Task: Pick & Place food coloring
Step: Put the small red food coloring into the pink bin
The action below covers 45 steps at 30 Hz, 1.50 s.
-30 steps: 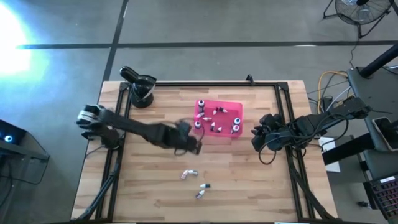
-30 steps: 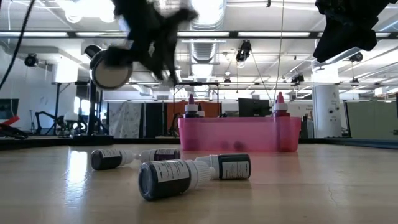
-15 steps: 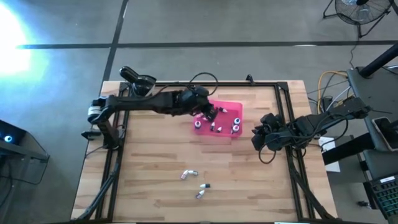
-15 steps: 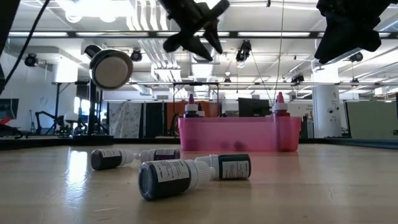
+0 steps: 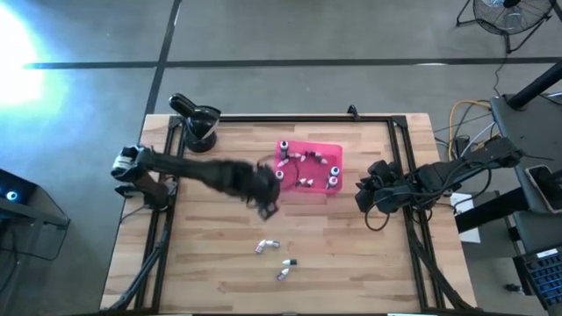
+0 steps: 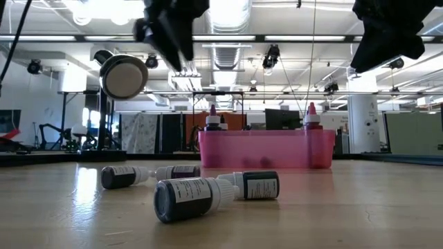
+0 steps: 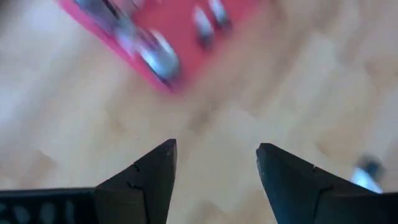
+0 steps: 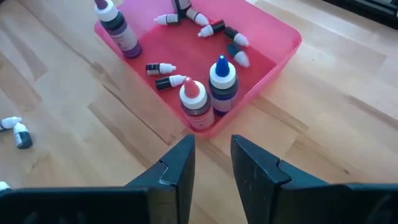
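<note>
Left gripper [image 5: 266, 207] now off tray [image 5: 309, 194]; bottle labels [image 6: 185, 191] seemingly unreadable.

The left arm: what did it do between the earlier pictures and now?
The left gripper went over the pink tray, then drew back to bare table beside it. Its jaws now stand open and empty, so it probably dropped a bottle in the tray. The four bottles on the table and the right gripper did not move.

Four small food coloring bottles [image 5: 274, 255] are laid flat on the wood; the other bottles [image 8: 186, 56] are kept inside the pink tray [image 8: 273, 59], four upright.
</note>
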Available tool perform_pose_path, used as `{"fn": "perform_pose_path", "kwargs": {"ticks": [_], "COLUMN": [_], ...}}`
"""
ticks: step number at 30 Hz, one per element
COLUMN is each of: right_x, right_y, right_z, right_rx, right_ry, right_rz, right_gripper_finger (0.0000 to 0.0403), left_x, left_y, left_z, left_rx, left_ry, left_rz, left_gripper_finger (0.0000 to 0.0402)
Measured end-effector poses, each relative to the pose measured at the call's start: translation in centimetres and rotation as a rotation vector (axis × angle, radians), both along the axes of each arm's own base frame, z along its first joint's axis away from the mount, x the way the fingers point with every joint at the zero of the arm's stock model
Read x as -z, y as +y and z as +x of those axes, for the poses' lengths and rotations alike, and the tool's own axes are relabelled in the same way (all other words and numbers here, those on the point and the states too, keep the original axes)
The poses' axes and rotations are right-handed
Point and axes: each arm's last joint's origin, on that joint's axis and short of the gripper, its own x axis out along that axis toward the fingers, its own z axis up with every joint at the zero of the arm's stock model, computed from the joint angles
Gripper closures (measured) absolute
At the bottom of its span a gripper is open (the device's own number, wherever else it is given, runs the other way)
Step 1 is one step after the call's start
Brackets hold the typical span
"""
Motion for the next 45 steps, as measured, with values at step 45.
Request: {"fn": "perform_pose_path", "kwargs": {"ticks": [45], "right_x": [0.8], "right_y": [0.2], "right_z": [-0.1], "right_rx": [-0.053], "right_ry": [0.058], "right_rz": [0.046], "right_gripper_finger": [0.0307], "left_x": [16.1], "left_y": [-11.0], "left_z": [-0.7], "left_rx": [-0.298], "left_ry": [0.067], "left_rz": [-0.354], "left_gripper_finger": [0.0229]}}
